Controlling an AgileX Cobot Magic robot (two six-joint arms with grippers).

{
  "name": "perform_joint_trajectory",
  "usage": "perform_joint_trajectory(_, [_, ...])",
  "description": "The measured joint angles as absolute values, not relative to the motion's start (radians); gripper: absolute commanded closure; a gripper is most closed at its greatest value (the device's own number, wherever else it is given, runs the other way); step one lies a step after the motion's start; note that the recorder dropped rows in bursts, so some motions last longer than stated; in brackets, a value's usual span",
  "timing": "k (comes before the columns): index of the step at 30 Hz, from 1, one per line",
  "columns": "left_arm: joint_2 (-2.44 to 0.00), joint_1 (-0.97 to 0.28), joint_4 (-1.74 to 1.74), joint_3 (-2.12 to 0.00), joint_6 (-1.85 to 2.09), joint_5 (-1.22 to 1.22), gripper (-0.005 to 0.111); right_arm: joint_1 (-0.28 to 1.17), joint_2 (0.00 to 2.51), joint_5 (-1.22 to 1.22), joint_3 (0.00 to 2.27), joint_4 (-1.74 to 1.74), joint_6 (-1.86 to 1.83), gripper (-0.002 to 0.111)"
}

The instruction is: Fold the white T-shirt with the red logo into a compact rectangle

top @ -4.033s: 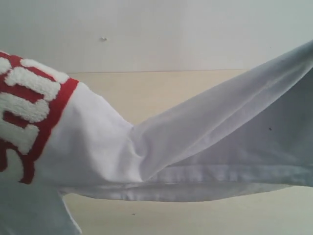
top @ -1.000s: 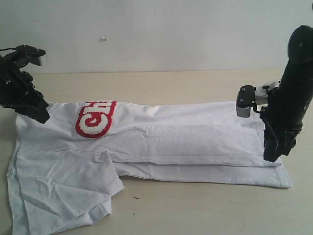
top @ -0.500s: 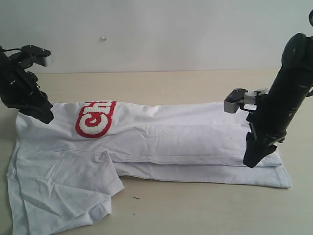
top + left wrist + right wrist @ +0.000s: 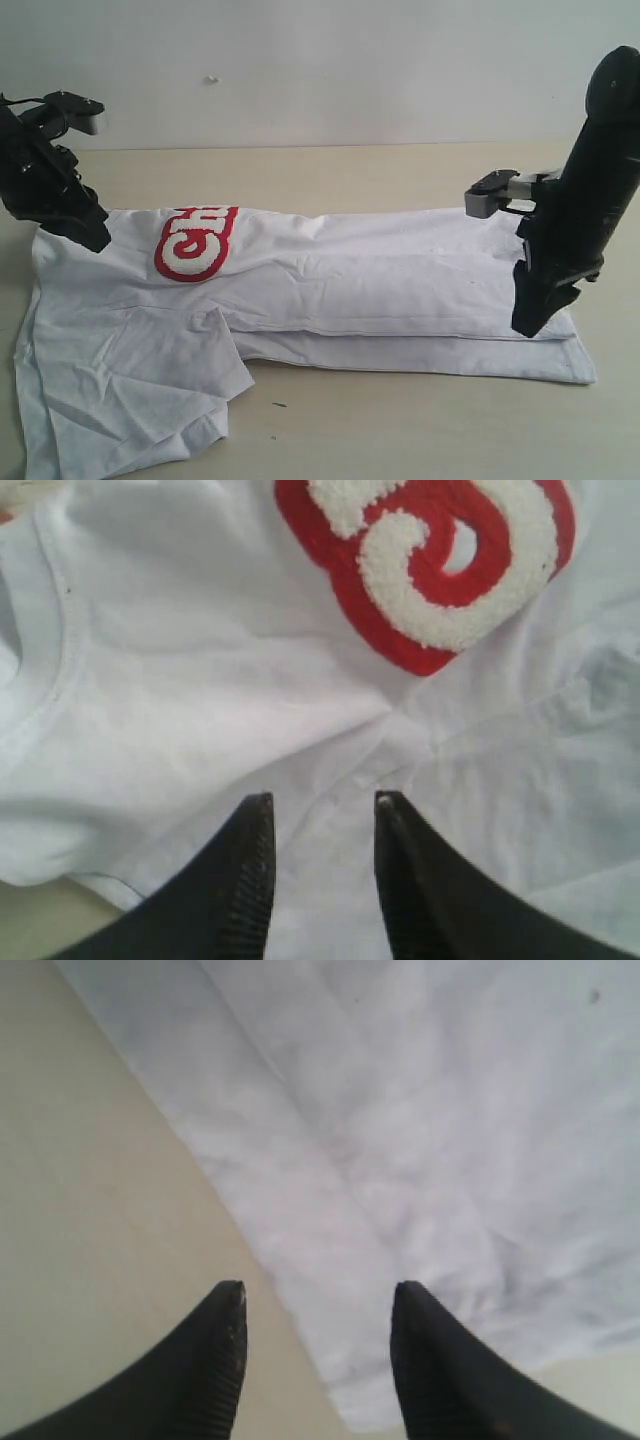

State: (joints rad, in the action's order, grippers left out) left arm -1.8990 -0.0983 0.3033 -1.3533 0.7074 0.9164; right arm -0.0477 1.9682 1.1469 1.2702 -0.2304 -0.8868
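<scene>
T-shirt [image 4: 380, 285] lies flat on table [image 4: 420, 440], part-folded; likely light, limp, quick to wrinkle. Sleeve [image 4: 150, 390] loose in front. Best pinched at hem corners and shoulders. Right gripper [image 4: 318, 1300] over hem, left gripper [image 4: 320, 805] near logo [image 4: 430, 570]: both agape, empty.

You had a pale beige worktop [image 4: 330, 175] in front of you, smooth and matte, running back in the exterior view to a straight seam where it met the wall [image 4: 400, 60]. That wall was plain off-white and filled the upper part of the view. You could see 1 small grey mark [image 4: 212, 79] on it, left of the middle and a little above the seam; what it was could not be told. Near the front of the worktop lay 2 tiny dark specks [image 4: 273, 405]. The right wrist view showed a broad stretch of the same beige surface, the left wrist view only a small corner of it.
</scene>
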Motion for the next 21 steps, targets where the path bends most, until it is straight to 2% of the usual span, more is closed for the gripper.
perform_joint_trajectory(4, [-1.899, -0.098, 0.318, -1.353, 0.707, 0.916, 0.072, -0.038, 1.945, 1.06, 1.27, -0.068, -0.889, 0.061])
perform_joint_trajectory(10, [-1.899, -0.098, 0.322, -1.353, 0.707, 0.916, 0.072, 0.056, 1.925, 0.879, 1.27, 0.159, -0.746, 0.061])
perform_joint_trajectory(21, [-1.899, -0.098, 0.324, -1.353, 0.707, 0.916, 0.072, 0.099, 1.925, 0.866, 1.27, 0.128, -0.665, 0.061])
